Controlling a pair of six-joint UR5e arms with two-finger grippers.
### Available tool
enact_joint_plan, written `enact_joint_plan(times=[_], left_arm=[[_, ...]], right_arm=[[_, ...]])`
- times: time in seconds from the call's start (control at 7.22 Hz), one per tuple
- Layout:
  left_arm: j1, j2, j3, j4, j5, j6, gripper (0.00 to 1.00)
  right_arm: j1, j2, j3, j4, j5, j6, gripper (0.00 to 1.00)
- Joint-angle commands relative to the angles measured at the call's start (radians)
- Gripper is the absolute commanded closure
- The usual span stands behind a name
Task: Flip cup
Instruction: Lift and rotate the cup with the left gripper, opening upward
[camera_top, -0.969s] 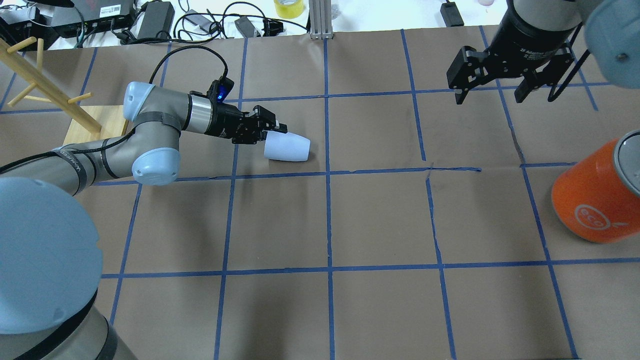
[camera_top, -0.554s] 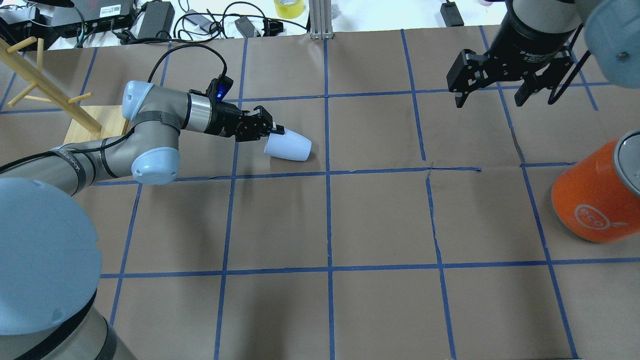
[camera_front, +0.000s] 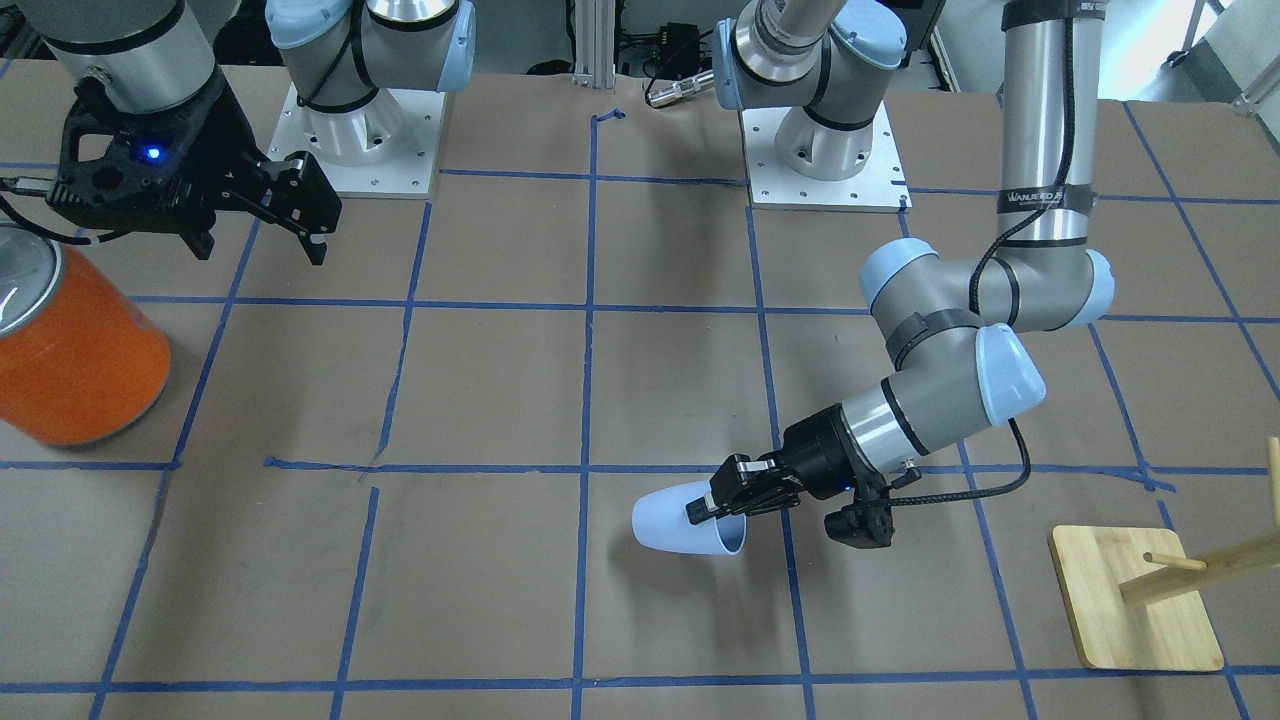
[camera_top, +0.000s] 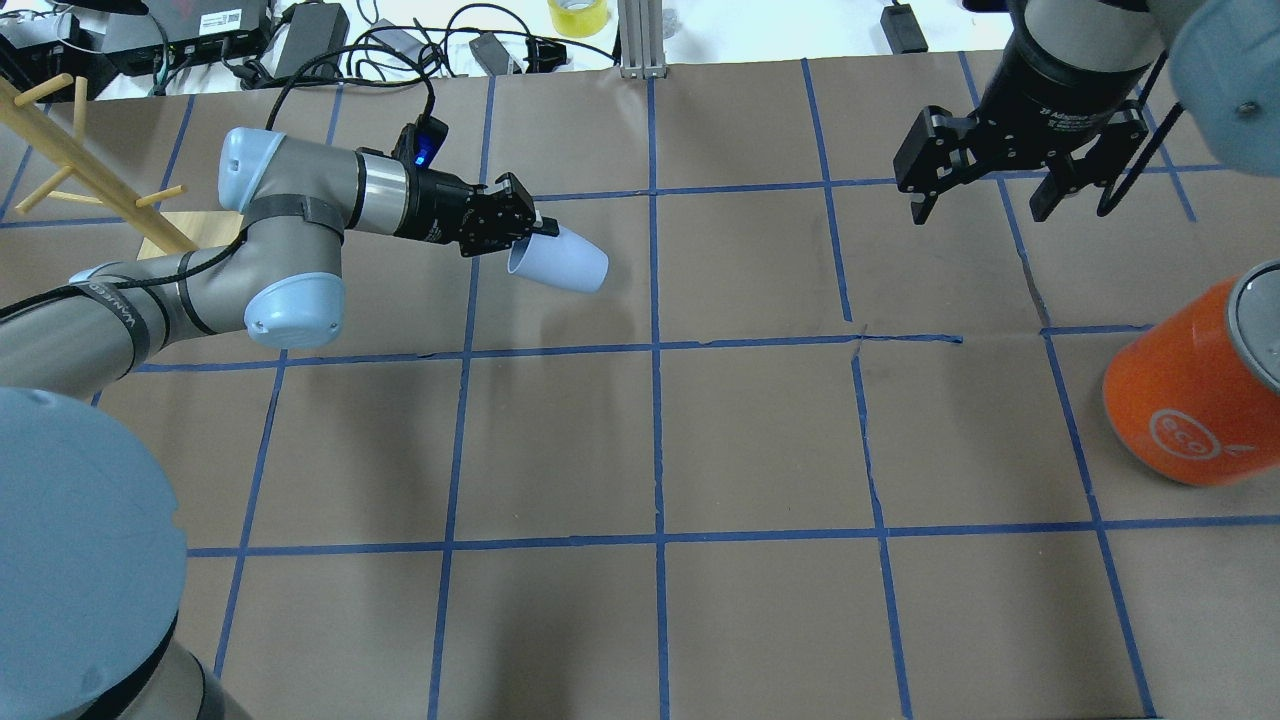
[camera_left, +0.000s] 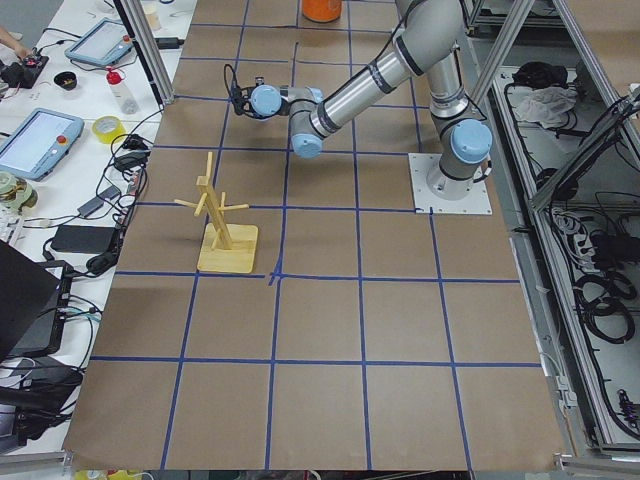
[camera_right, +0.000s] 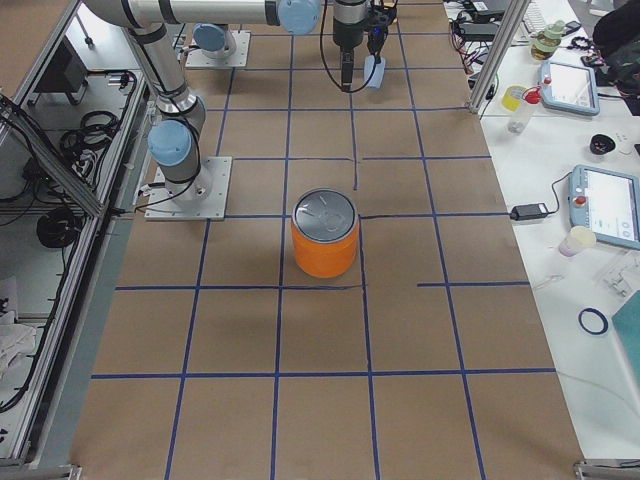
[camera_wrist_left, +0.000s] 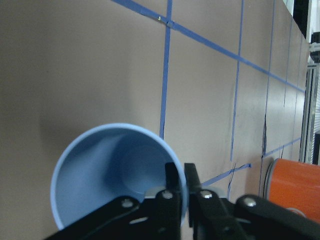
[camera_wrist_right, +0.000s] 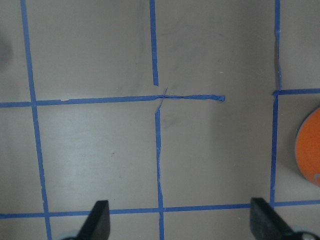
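Above the surface, a little left of the middle, the left gripper (camera_top: 538, 233) has its jaws clamped on the rim of the cup (camera_top: 562, 264), one inside, one outside. The cup is tilted on its side, mouth toward the arm. The right gripper (camera_top: 978, 205) hangs with jaws wide apart, near the orange canister (camera_top: 1190, 400).

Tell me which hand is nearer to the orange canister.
Right. The right hand hangs open over the table on the same side as the orange canister, not touching it. The left hand is near the middle of the table, pinching the rim of the cup.
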Motion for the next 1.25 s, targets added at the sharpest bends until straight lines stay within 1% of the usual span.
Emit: enact_joint_plan(times=[0.0, 0.28, 0.42, 0.55, 0.69, 0.83, 0.97, 1.11], left_arm=[[0.0, 0.052, 0.027, -0.004, 0.237, -0.052, 1.0], [-0.002, 0.099, 0.059, -0.039, 0.477, -0.023, 1.0], [-0.005, 0.116, 0.078, -0.077, 0.676, 0.09, 1.0], [-0.006, 0.127, 0.084, -0.082, 0.776, 0.153, 1.0], [-0.006, 0.12, 0.093, -0.075, 0.797, 0.175, 1.0], [-0.006, 0.112, 0.109, -0.075, 0.863, 0.177, 1.0], [-0.005, 0.086, 0.112, -0.026, 0.924, 0.216, 1.0], [-0.005, 0.063, 0.11, -0.011, 0.923, 0.215, 1.0]], right_arm=[[0.0, 0.0, 0.0, -0.001, -0.001, -0.001, 0.0], [-0.002, 0.002, 0.0, -0.005, -0.001, 0.0, 0.0], [-0.003, 0.002, 0.0, -0.004, -0.003, 0.0, 0.0], [-0.002, 0.002, 0.0, -0.005, -0.003, 0.0, 0.0], [-0.003, 0.002, 0.0, -0.002, -0.003, 0.0, 0.0], [-0.003, 0.002, 0.0, -0.002, -0.003, 0.0, 0.0], [-0.002, 0.002, 0.0, -0.002, -0.003, 0.0, 0.0], [-0.003, 0.002, 0.0, -0.001, -0.003, 0.0, 0.0]])
